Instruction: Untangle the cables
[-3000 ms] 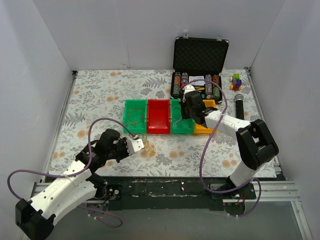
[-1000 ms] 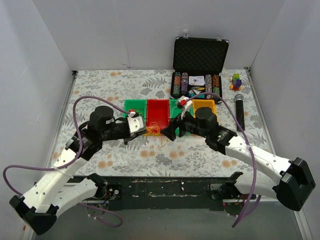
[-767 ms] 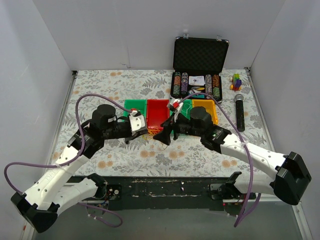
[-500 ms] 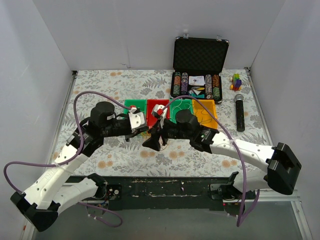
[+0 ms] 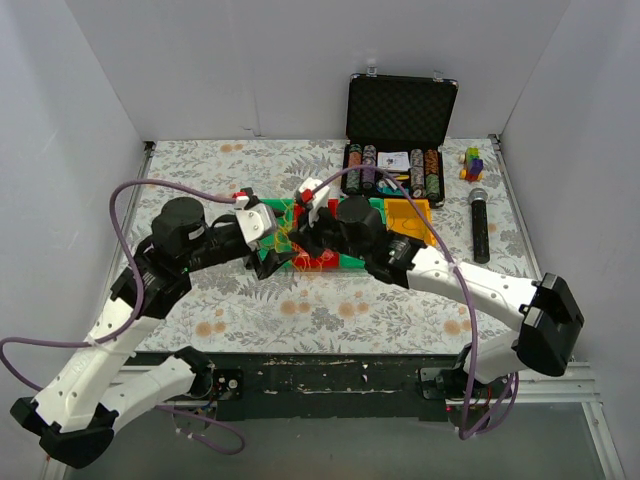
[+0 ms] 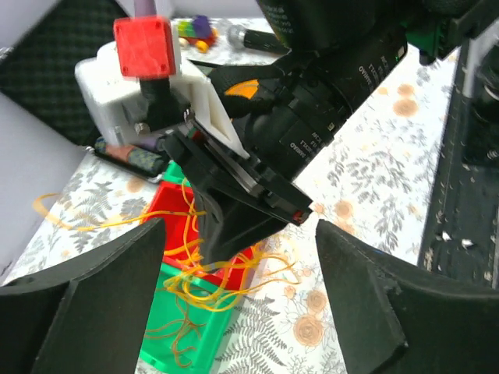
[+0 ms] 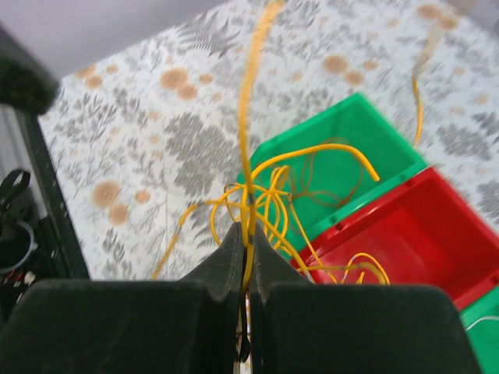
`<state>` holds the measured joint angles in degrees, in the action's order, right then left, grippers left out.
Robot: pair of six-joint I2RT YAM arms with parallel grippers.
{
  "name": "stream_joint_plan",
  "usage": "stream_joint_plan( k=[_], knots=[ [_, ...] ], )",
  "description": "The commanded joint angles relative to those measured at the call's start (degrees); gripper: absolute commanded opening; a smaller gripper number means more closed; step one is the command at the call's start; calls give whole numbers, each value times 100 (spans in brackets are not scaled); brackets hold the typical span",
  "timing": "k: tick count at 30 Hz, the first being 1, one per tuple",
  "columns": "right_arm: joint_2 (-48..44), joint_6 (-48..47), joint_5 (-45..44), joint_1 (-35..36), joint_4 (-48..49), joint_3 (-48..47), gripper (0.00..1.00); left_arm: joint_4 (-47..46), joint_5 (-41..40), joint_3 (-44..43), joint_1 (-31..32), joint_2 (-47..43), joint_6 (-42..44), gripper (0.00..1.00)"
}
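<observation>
The cables are a thin yellow and orange tangle hanging over the near edge of the red bin and the left green bin. My right gripper is shut on a bundle of yellow strands, one strand running straight up from its tips. It also shows in the top view, reaching in from the right. My left gripper is open, its wide jaws either side of the right gripper's fingers and of the cables. Tan strands lie inside the green bin.
A row of coloured bins stands mid-table, with the orange bin at its right end. Behind it are an open black case of poker chips and a small coloured toy, and to its right is a black microphone. White walls enclose the table.
My left gripper has opened and let go of the cables. My right gripper has swung left to meet it and shut on the yellow strands, now lifted over the bins.
</observation>
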<state>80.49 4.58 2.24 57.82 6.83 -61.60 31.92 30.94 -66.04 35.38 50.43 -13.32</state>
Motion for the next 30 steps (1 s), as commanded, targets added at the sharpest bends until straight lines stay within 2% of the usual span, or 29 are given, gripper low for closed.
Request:
stream_joint_plan(
  k=[1,2,3,8,21,28,30],
  knots=[
    [309,-379,-408,-210,29,-817,1,-493,-1149,-225,4,-271,-311,85],
    [397,-405,-426,-271,20,-931,1,-590,-1456,-225,-4,-306,-355,95],
    [476,-431,-470,-332,3,-1011,1,-712,-1737,-225,-4,-341,-425,98],
    [801,-633,-532,-570,-59,-1284,1,-924,-2487,-295,-48,-411,-390,98],
    [1697,-283,-699,-1106,363,-1380,1,-1083,-2575,-50,-75,-526,-742,98],
    [2488,34,-927,-1212,337,-1521,1,-1249,-3014,249,-83,-359,-1356,98],
    [2682,113,-866,-1247,267,-1582,1,-1250,-3435,337,-83,-254,-1515,98]
  ],
)
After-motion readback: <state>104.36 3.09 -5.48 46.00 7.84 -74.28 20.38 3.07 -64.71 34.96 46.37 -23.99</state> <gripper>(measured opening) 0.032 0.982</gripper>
